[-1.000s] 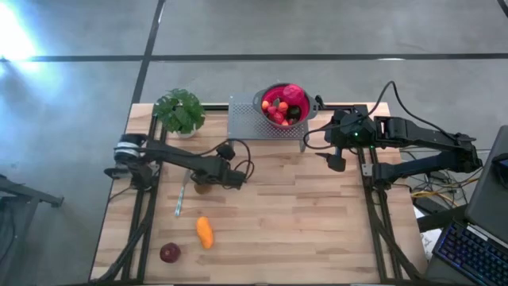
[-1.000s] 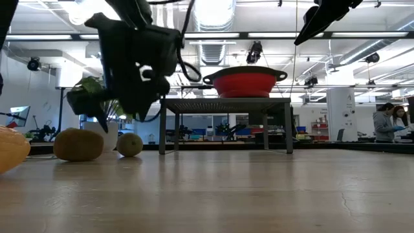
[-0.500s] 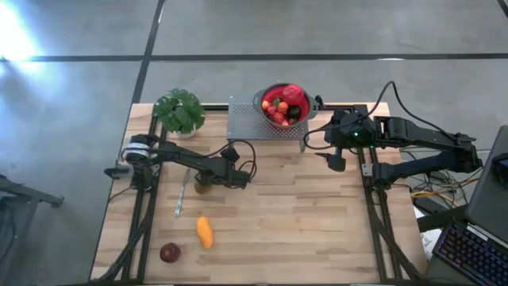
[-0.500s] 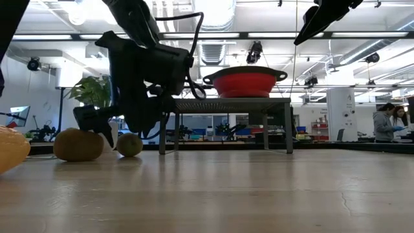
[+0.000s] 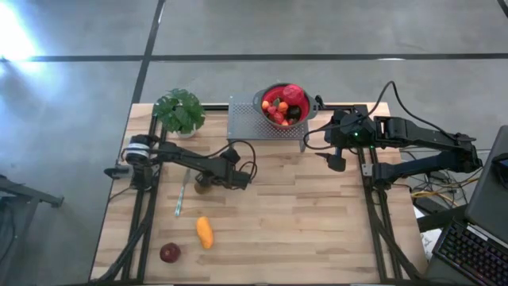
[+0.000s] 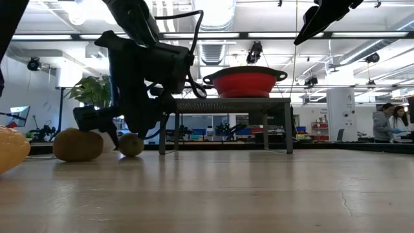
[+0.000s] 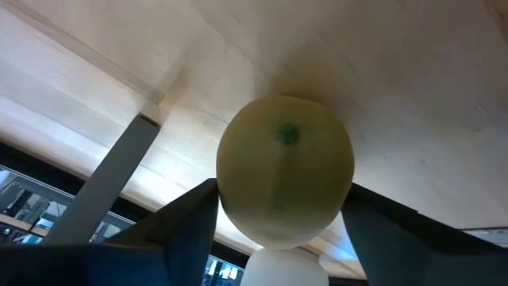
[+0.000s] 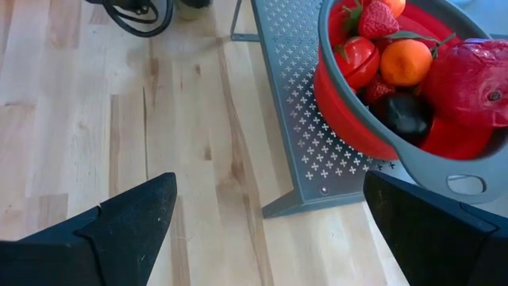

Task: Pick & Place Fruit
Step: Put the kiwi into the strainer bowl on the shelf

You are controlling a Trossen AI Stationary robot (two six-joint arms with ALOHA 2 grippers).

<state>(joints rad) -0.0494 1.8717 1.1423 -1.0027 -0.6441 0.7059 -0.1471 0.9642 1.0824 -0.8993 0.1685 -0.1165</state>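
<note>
High view: the left end effector is low over the bench at a small kiwi, left of centre; the long orange piece lies nearer the front edge, its long axis roughly front to back, and the dark-red round one sits by the front-left corner, with bare boards to their right. The right end effector hangs apart beside the grey rack, jaws spread and empty; the red colander on the rack holds several fruits. Low view: the left end effector reaches down around the small kiwi, with a larger kiwi to its left, both resting on the bench. Left wrist view: the small kiwi sits between the two fingers, green stem dot toward the camera; the fingers appear to touch its sides, though a firm grip cannot be confirmed. Right wrist view: the fingers stand wide apart over bare boards beside the rack and colander.
</note>
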